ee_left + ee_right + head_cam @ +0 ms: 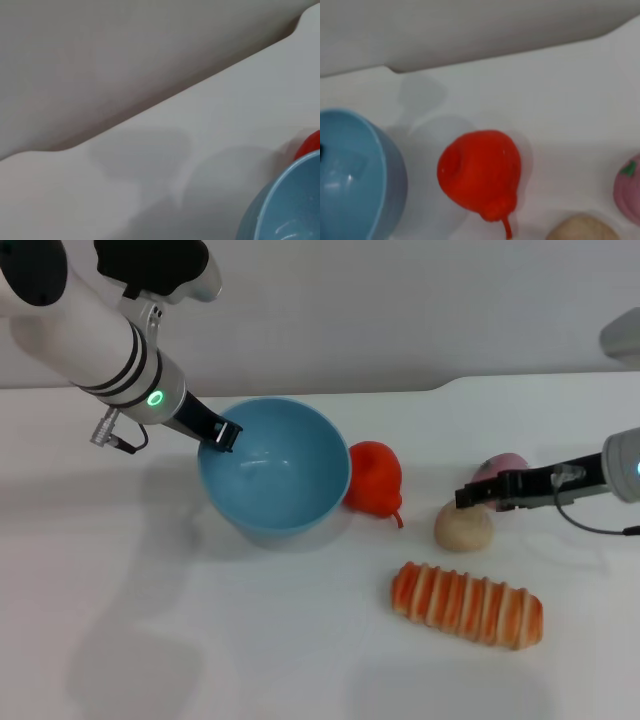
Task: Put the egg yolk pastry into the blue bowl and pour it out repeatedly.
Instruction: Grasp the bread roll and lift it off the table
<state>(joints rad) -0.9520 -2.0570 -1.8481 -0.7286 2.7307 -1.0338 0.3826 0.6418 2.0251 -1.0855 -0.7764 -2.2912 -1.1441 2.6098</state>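
Observation:
The blue bowl (275, 475) stands tilted toward the front on the white table, and it holds nothing. My left gripper (221, 434) is shut on its back-left rim. The left wrist view catches only an edge of the blue bowl (287, 210). The egg yolk pastry (463, 526), a small beige dome, lies on the table to the right of the bowl. My right gripper (468, 496) hovers just above and behind it, reaching in from the right. In the right wrist view the egg yolk pastry (582, 230) shows only its top, with the blue bowl (350, 170) off to one side.
A red pepper-shaped toy (375, 477) lies just to the bowl's right and fills the middle of the right wrist view (480, 172). A pink peach bun (505, 464) sits behind my right gripper. A long orange-striped bread (467, 604) lies at the front right.

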